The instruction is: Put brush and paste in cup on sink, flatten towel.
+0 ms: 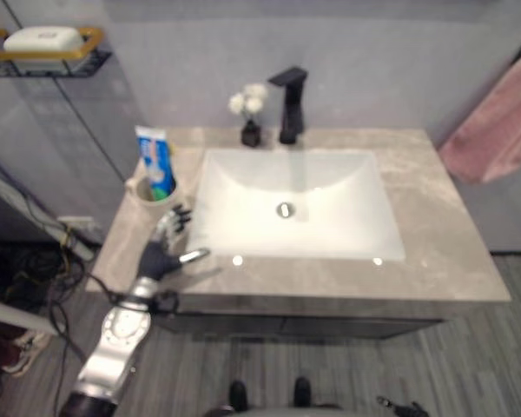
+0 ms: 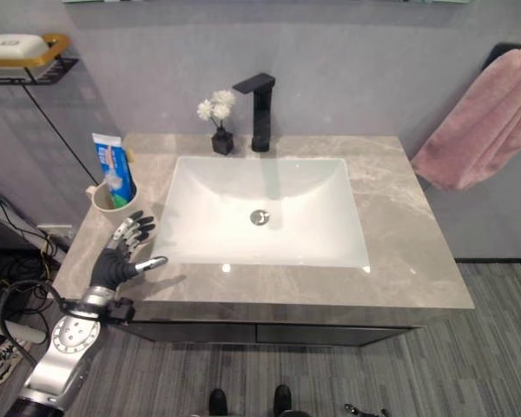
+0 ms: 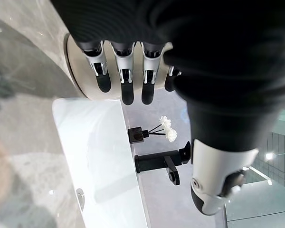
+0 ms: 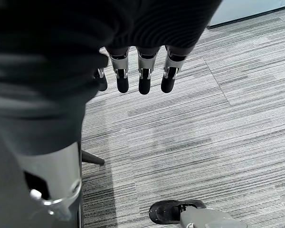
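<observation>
Grey marble countertop (image 2: 391,217) around a white sink (image 2: 260,187). From the left we list: cup (image 2: 113,207) at the counter's left edge, toothpaste tube (image 2: 113,169) standing in it; our left hand (image 2: 122,256) just in front of the cup, fingers relaxed and spread, holding nothing; pink towel (image 2: 482,122) hanging bunched on the wall at far right. Right hand (image 4: 142,71): fingers straight above striped floor (image 4: 204,133), empty.
</observation>
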Robot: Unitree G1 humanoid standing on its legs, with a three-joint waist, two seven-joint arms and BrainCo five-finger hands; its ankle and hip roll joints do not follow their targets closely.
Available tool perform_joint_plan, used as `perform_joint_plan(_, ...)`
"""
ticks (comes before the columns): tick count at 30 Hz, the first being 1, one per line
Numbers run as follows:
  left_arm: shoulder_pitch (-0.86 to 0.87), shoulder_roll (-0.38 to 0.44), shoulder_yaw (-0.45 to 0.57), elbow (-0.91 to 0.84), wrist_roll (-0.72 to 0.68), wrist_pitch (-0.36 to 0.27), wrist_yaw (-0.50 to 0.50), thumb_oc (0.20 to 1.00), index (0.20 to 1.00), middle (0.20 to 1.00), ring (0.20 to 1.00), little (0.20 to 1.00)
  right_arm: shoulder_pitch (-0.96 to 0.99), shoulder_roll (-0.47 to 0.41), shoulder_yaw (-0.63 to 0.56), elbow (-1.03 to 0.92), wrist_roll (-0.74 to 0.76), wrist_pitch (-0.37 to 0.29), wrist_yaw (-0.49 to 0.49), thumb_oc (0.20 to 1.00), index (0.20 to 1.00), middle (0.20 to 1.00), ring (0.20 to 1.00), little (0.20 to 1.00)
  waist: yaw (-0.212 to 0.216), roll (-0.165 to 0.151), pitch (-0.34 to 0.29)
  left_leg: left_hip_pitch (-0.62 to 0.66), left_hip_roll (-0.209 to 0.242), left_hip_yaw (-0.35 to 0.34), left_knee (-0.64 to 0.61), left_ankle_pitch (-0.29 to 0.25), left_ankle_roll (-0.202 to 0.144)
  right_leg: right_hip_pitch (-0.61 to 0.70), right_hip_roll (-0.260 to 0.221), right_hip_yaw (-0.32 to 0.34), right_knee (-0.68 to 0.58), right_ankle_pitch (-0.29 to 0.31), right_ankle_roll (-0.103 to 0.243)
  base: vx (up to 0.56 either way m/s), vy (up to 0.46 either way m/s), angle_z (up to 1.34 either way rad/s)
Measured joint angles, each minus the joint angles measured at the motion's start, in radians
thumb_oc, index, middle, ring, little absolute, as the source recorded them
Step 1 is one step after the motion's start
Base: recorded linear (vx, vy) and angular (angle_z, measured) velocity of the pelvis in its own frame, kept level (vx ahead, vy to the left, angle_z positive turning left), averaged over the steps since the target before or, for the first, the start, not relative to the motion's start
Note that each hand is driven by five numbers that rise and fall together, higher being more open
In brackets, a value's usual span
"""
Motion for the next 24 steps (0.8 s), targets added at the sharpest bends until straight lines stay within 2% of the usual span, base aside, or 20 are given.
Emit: perform_joint_plan(24, 0.0, 0.0, 0.044, 0.041, 0.037, -0.006, 0.033, 1.0, 1.0, 1.0, 1.0, 1.0, 0.006, 0.0, -0.001, 0.001, 0.0, -0.011, 0.0, 1.0, 1.0, 1.0, 1.0, 1.0, -0.002, -0.011, 0.008, -0.023, 0.0, 0.002, 0.001, 0.0, 0.0, -0.025, 0.0, 0.002, -0.001, 0.001, 0.0, 0.0, 0.0, 0.0)
